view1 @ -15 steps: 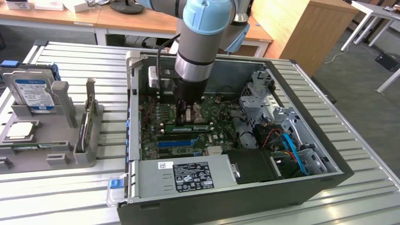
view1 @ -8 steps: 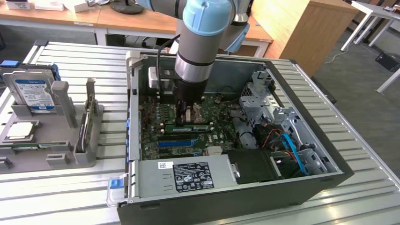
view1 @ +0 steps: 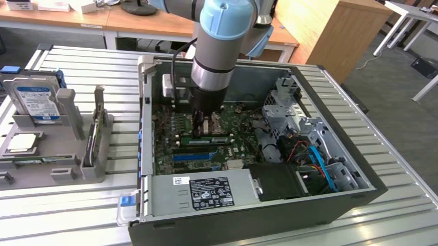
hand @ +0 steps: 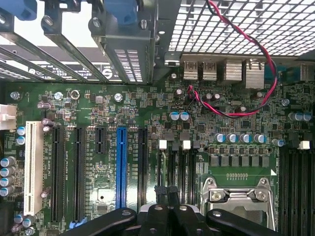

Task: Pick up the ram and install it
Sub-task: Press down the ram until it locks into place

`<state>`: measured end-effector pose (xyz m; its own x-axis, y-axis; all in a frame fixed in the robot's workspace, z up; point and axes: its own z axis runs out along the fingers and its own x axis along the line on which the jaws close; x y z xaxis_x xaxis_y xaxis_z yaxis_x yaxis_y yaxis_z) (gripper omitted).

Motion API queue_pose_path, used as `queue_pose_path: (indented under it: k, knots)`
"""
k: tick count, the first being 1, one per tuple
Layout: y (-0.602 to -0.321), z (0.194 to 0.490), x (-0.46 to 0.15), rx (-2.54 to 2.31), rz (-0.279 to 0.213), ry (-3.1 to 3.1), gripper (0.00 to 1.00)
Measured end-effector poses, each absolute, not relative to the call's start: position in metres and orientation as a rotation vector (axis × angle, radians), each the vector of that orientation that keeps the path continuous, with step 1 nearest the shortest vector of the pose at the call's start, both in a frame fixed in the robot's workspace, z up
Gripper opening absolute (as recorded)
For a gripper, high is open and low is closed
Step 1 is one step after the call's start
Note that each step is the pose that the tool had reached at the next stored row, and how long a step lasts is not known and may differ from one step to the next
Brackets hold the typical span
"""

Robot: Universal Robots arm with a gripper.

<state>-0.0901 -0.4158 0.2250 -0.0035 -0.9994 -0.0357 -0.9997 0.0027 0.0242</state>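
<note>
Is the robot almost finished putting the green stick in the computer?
Nearly, it seems. Done: the ram is inside the computer case, lying along the motherboard. In hand: the pincer is shut and sits right over the ram. Left: I cannot tell whether the ram is pushed fully into its slot, so that part may not be done.

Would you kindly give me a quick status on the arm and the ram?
Gripper shut, down inside the open PC case. Ram lying across the motherboard right beneath it. Red-black wire runs nearby, apart.
</note>
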Motion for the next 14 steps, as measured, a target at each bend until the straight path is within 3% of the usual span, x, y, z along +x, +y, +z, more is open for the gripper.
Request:
queue_pose_path:
  k: [14]
  knots:
    - [-0.4157, 0.2229, -0.0901, -2.211, 0.066, 2.218, 0.11]
